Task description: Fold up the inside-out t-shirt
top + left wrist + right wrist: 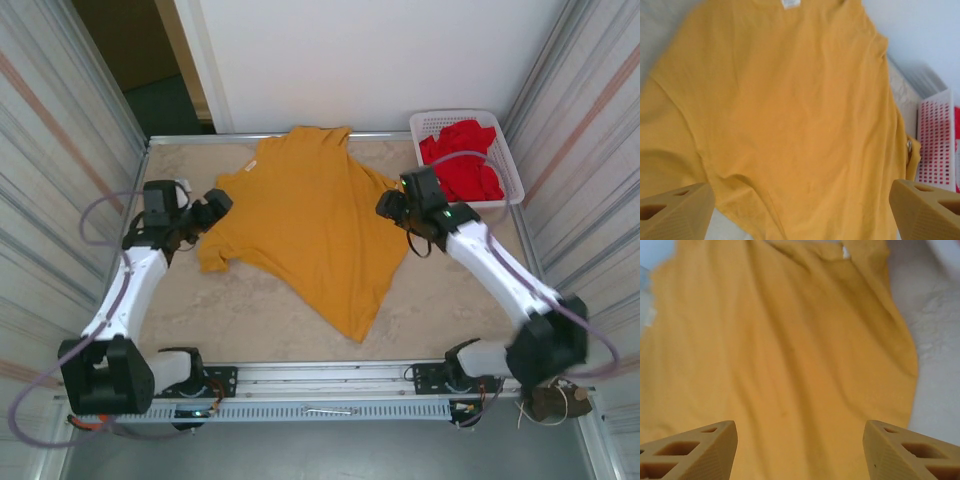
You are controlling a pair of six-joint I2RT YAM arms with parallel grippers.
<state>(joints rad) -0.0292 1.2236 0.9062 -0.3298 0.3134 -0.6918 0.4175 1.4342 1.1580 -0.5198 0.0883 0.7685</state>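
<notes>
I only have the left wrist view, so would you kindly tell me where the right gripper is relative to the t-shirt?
Observer: The right gripper sits at the right edge of the t-shirt, open, holding nothing.
Operator: Thank you. How does the shirt lie overall?
Observer: Spread out but skewed, one hem corner pointing toward the near edge of the table.
Operator: And what is inside the white basket?
Observer: A heap of red garments; it stands at the table's far right corner.
</notes>
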